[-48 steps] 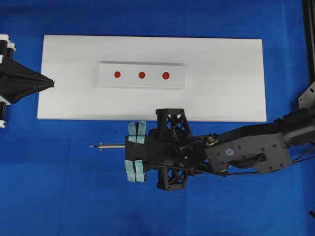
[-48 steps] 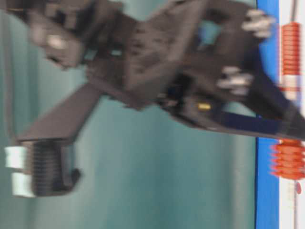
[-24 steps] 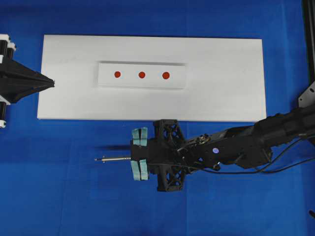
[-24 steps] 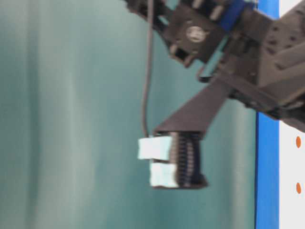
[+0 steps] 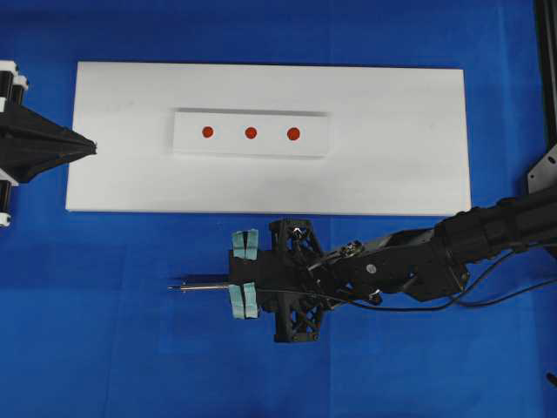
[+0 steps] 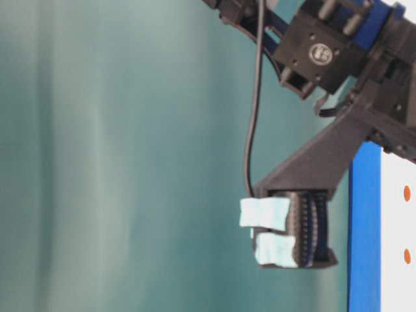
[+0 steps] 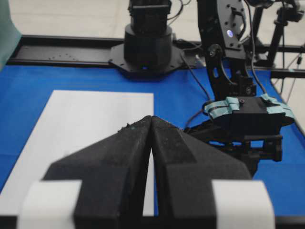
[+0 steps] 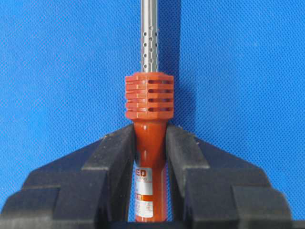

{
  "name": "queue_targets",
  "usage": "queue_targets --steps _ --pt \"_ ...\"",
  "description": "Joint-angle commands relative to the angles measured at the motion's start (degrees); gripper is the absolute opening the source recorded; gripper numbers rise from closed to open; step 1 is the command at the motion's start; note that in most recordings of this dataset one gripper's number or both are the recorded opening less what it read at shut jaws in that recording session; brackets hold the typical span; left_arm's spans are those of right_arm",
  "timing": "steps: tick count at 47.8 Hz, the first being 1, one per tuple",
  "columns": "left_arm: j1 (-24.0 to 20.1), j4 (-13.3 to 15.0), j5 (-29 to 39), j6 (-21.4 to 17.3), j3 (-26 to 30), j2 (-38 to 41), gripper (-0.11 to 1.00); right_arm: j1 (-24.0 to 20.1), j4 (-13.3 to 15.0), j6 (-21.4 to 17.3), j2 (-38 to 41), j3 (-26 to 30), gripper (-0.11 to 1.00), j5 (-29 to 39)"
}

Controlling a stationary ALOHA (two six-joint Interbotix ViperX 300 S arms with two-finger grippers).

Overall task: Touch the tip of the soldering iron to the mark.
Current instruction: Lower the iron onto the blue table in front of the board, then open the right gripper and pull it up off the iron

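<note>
Right gripper [image 8: 149,143]: jaws clenched on the soldering iron [image 8: 148,102] handle; shaft over blue desk [image 5: 104,348]
Left gripper [image 7: 151,125]: jaws closed, empty
Mark [image 5: 207,132]: on white strip [image 5: 187,139], well apart from tip

I work in a robotics lab: my table [image 5: 104,348] is draped in plain blue cloth, a white board [image 5: 400,157] lies on it, black rails [image 7: 57,50] and another arm's base [image 7: 147,45] stand at the top of my left wrist view, and a teal curtain [image 6: 117,156] hangs behind.
</note>
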State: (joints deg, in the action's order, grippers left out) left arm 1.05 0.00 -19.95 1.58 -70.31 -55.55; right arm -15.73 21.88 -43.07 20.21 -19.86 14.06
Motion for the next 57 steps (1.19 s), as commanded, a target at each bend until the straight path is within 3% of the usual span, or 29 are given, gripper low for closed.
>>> queue_targets --steps 1,6,8,18,22,32,46,57 --pt "0.2 -0.1 -0.3 0.1 0.6 0.4 0.00 0.0 -0.2 0.1 -0.9 0.9 0.07 -0.3" --pt "0.1 -0.1 -0.1 0.1 0.5 0.4 0.00 0.0 -0.1 0.2 -0.9 1.0 0.08 -0.3" --pt "0.2 -0.1 -0.1 0.1 0.5 0.4 0.00 0.0 0.0 0.2 -0.9 1.0 0.14 -0.3" --pt "0.2 -0.1 -0.1 0.1 0.6 0.2 0.00 0.1 0.6 0.3 -1.7 1.3 0.77 -0.2" --pt "0.2 -0.2 0.0 0.1 0.6 0.2 0.00 0.1 1.0 0.3 -2.1 1.3 0.92 -0.2" --pt "0.2 -0.1 0.2 0.1 0.6 0.2 0.00 0.0 1.0 0.4 -4.2 1.3 0.84 1.8" --pt "0.1 -0.1 0.2 0.1 0.6 0.1 0.00 -1.1 1.2 0.7 -15.6 2.2 0.83 14.6" --pt "0.2 -0.1 0.2 0.1 0.6 0.1 0.00 -0.3 4.7 0.8 -18.5 1.7 0.83 18.0"
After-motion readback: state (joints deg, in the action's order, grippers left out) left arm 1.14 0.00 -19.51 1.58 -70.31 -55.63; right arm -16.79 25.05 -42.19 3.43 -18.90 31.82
